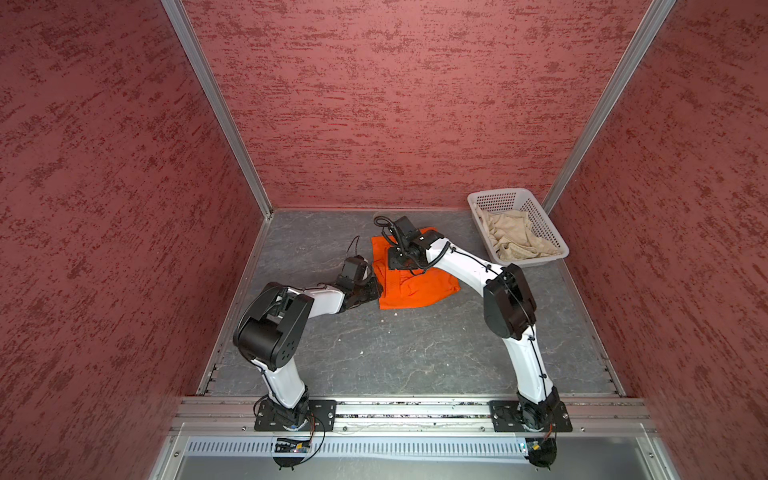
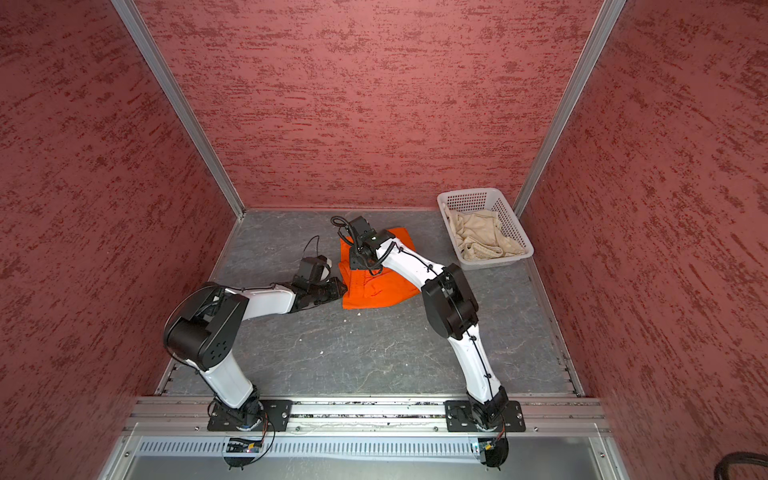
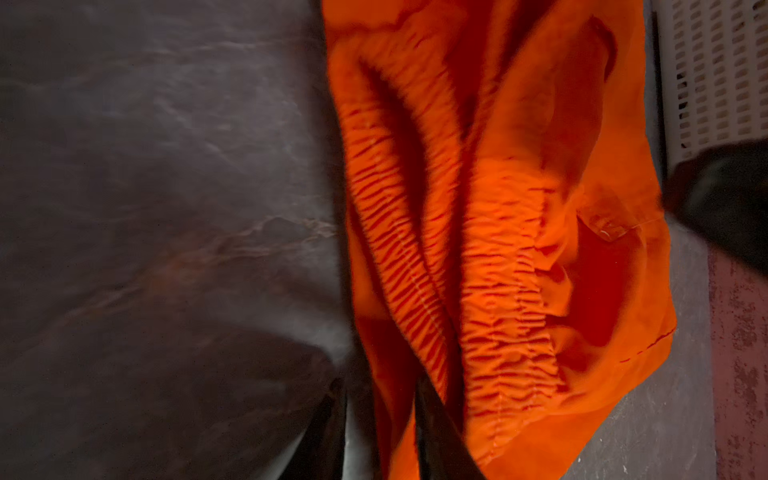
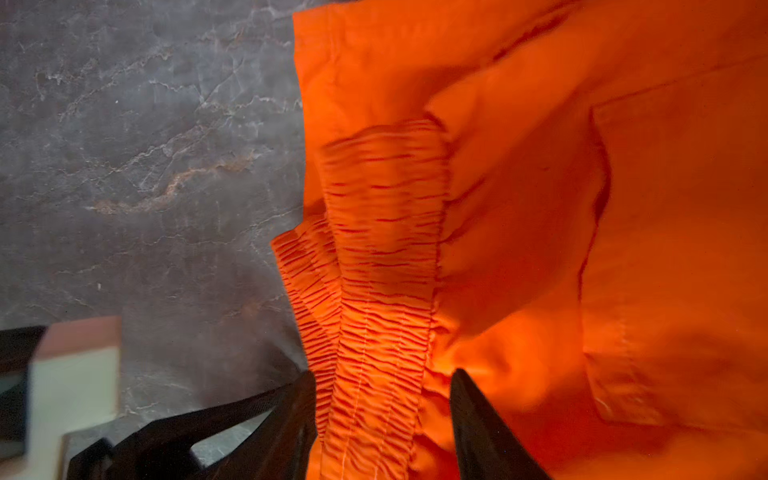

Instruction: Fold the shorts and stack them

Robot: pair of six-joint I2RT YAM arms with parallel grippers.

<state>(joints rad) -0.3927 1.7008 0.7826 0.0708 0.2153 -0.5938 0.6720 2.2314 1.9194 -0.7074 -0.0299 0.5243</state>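
Toward the back of the table (image 1: 374, 353), your orange shorts (image 1: 415, 286) lie partly folded. Your left gripper (image 3: 379, 386) straddles their edge, jaws slightly apart. Your right gripper (image 4: 383, 374) is spread around the gathered waistband (image 4: 382, 249). Off to the right, the beige shorts (image 1: 515, 237) sit crumpled inside the white basket (image 1: 498, 195).

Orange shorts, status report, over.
Right gripper open astride waistband of bright orange cloth shorts. Left gripper at same waistband, grip unclear. Beige shorts in white perforated basket.
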